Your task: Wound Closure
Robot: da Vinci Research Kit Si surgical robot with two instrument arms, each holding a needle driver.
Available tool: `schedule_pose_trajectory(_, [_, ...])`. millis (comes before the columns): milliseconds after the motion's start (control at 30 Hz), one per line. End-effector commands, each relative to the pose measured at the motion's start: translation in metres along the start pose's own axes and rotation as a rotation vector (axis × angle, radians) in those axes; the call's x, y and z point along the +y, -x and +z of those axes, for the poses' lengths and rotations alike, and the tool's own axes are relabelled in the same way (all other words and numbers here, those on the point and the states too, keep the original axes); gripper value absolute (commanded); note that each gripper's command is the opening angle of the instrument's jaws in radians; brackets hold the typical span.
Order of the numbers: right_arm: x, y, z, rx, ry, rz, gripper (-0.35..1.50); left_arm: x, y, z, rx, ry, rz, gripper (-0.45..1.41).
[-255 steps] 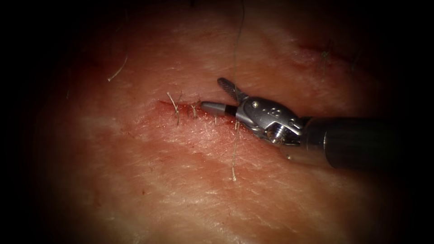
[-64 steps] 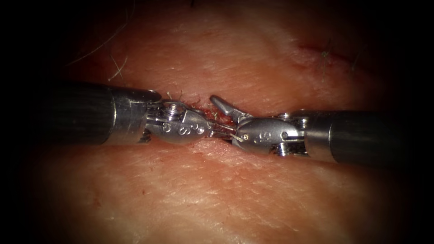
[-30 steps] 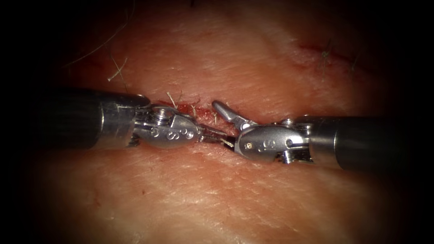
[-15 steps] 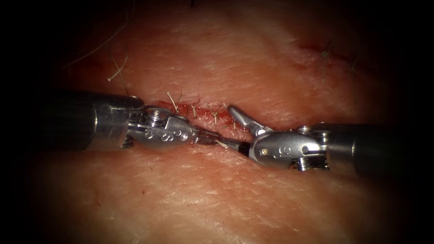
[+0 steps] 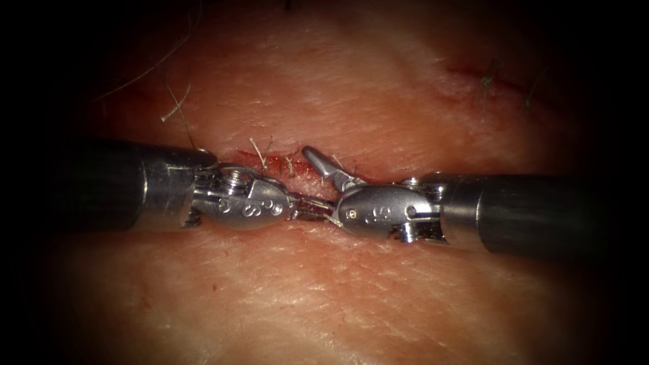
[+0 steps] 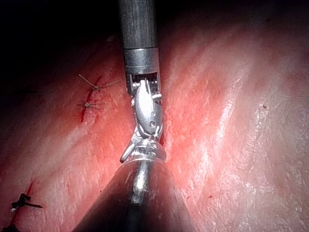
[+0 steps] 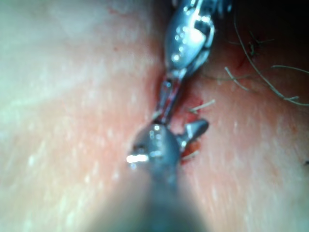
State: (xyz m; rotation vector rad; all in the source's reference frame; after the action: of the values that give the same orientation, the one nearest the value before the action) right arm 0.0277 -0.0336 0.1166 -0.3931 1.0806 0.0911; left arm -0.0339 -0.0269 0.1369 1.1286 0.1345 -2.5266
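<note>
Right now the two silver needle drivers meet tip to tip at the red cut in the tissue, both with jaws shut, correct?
Not quite: the right arm's silver needle driver has its jaws open, one raised over the red cut, in the endoscope view. The left arm's driver is shut; its tip reaches the base of the right one's jaws, not their tips. What either holds, and where the needle is, I cannot tell.

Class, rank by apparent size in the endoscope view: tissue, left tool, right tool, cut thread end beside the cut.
Tissue; left tool and right tool look alike; cut thread end. Right claw open, holding nothing.
</note>
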Motion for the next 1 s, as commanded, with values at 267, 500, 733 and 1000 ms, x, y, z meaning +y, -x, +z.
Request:
schedule_pose_trajectory(267, [-0.0009, -0.0003, 0.0018, 0.013, -0.007, -0.019, 1.48, 0.0001, -0.0001, 0.0011, 0.003, -0.001, -0.001, -0.45])
schedule_pose_trajectory(500, [-0.0011, 0.0002, 0.0007, 0.041, -0.062, -0.125, -0.1, 0.0002, -0.0002, 0.001, 0.003, -0.001, -0.001, -0.45])
schedule_pose_trajectory(733, [-0.0007, -0.0001, 0.0, 0.029, -0.05, -0.133, 0.89, 0.0003, -0.0001, 0.0009, 0.004, 0.0, 0.0, -0.45])
schedule_pose_trajectory(1000, [-0.0007, -0.0007, -0.0032, 0.025, 0.017, -0.081, 1.48, 0.0009, 0.0002, -0.0003, 0.013, 0.008, 0.005, -0.45])
